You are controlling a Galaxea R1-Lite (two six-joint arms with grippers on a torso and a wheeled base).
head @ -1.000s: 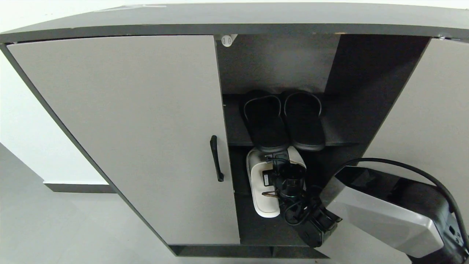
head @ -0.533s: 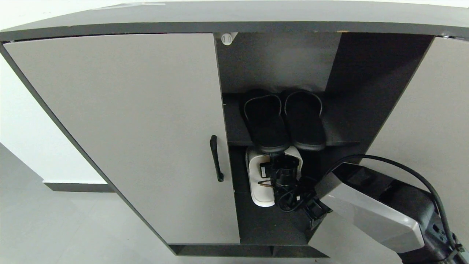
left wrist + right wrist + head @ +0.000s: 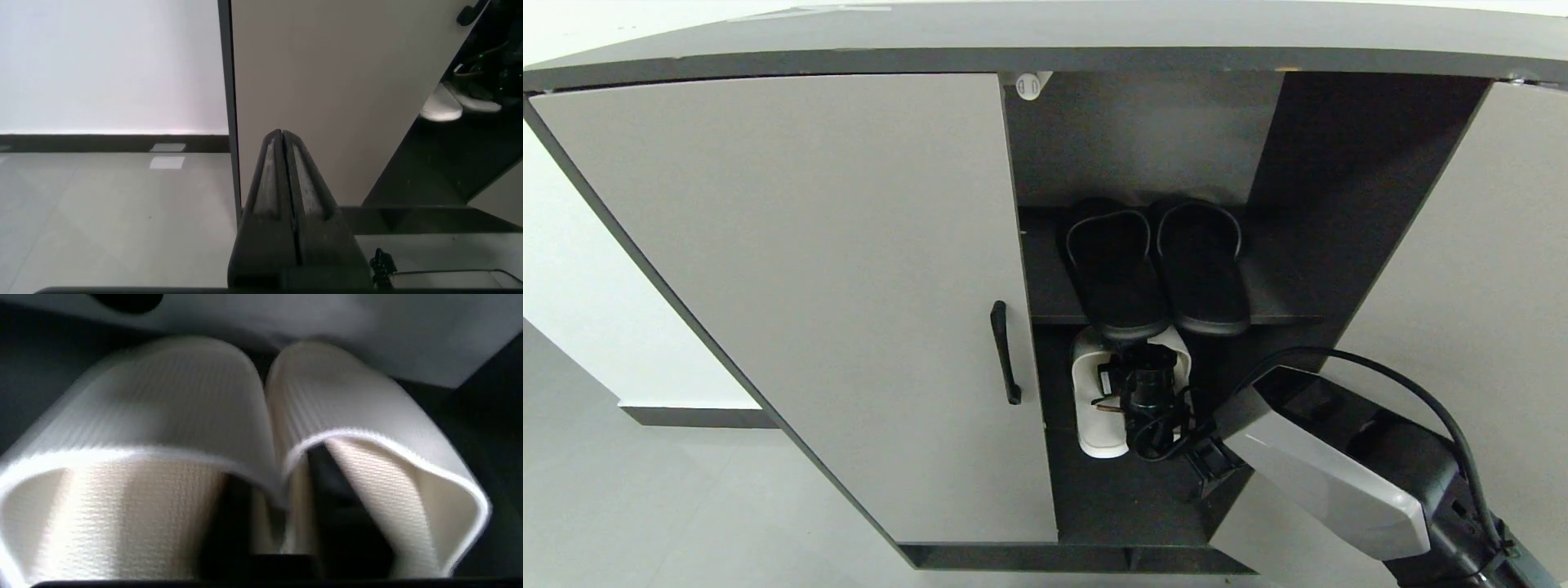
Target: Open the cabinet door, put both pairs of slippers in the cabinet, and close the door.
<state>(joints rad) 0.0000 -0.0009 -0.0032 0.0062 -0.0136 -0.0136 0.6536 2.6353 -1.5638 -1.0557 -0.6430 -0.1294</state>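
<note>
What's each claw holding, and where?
Right claw has let go of the white slippers, its fingers still at their adjoining inner walls. Left claw is shut on nothing.

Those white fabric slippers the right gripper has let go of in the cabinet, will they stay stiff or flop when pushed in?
The white waffle-textured fabric slippers probably flex: their thin uppers bow where the right gripper pinched them together. They seem light, having been held by that single pinch. The textured cloth likely drags on the dark bottom shelf rather than sliding freely.
</note>
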